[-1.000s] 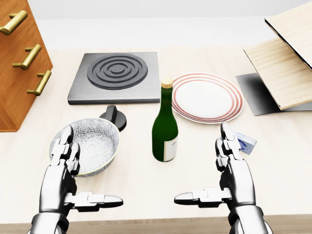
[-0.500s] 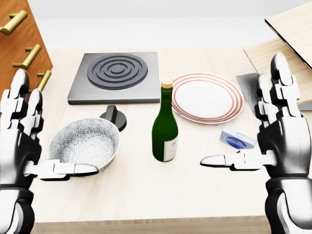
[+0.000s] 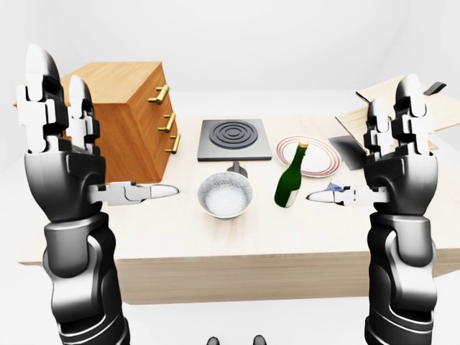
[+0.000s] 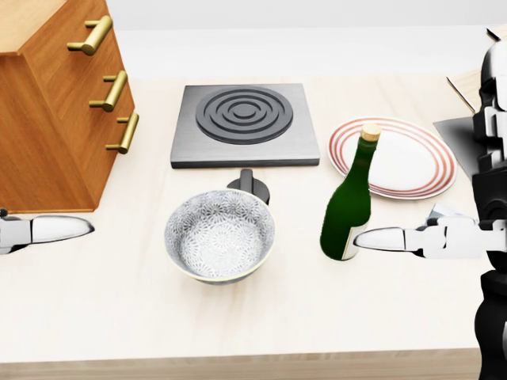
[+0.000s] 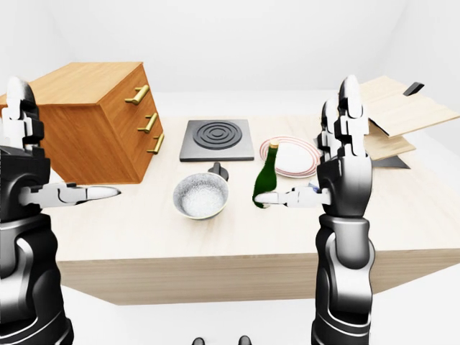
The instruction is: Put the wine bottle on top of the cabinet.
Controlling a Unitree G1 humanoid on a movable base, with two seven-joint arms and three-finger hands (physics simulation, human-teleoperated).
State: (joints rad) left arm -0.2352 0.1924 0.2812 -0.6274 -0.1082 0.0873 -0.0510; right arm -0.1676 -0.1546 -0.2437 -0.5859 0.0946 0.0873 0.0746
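The dark green wine bottle (image 4: 347,207) with a cork stands upright on the light wooden table (image 4: 119,301), right of centre in the head view. The wooden cabinet (image 4: 49,119) with three brass handles stands at the table's left; its flat top shows in the left-eye view (image 3: 115,72). My right hand (image 3: 359,147) is open, fingers upright, and its thumb points at the bottle's lower part from the right, close but apart. My left hand (image 3: 104,133) is open and raised, in front of the cabinet in the left-eye view.
A patterned bowl (image 4: 220,236) sits left of the bottle, with a black knob (image 4: 252,184) above it. A grey hotplate (image 4: 244,123) and a red-rimmed plate (image 4: 404,158) lie further up. A small blue-white box (image 4: 442,214) and wooden boards (image 3: 402,108) are at the right.
Both hands have risen and spread apart, still open. The camera has moved: everything has shifted right in the head view and more of the cabinet shows. The bottle stands as before.
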